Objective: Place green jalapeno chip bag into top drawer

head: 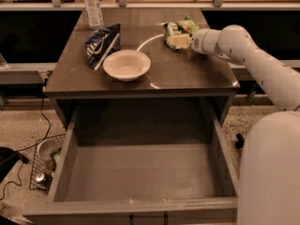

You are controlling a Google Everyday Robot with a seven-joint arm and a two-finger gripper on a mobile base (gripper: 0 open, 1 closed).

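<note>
The green chip bag (181,27) lies on the far right of the table (192,76). The gripper (174,41) is against the bag's near edge, and whether it has a grip on the bag cannot be told. The drawer (63,168) below stands pulled out, its flat bottom in view. A white bowl (126,64) sits left of the bag, beside a blue chip bag (102,43).

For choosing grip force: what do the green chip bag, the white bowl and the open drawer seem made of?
The green jalapeno chip bag looks like thin glossy film, crumpled and shiny. The white bowl is smooth, plastic or ceramic; I cannot tell which. The top drawer seems matte grey wood, built of flat boards. The tool is at the bag.
</note>
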